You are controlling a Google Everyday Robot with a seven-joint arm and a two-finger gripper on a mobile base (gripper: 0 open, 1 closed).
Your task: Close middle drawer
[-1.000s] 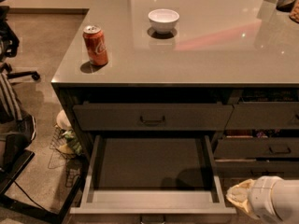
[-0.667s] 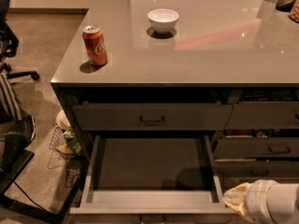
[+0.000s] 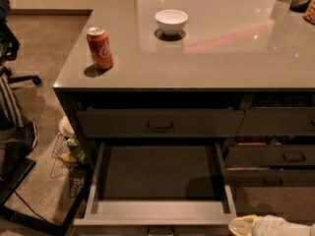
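The middle drawer (image 3: 157, 176) is pulled far out under the counter. It is wide and shallow, with pale grey inner walls, a dark bare floor and a low front (image 3: 155, 213) at the bottom of the view. My gripper (image 3: 244, 226) shows at the bottom right corner as a yellowish tip on a white arm cover. It sits just to the right of the drawer's front right corner, at about the level of the front. Most of the arm is out of view.
A closed wide drawer (image 3: 160, 123) with a handle sits above the open one. Narrower drawers (image 3: 275, 156) are to the right. On the countertop (image 3: 221, 63) stand a red soda can (image 3: 100, 48) and a white bowl (image 3: 171, 21). A wire basket (image 3: 66, 154) and chair legs are on the floor at the left.
My gripper and arm have sunk lower toward the bottom edge of the view, so less of them shows. The drawer has not visibly moved.
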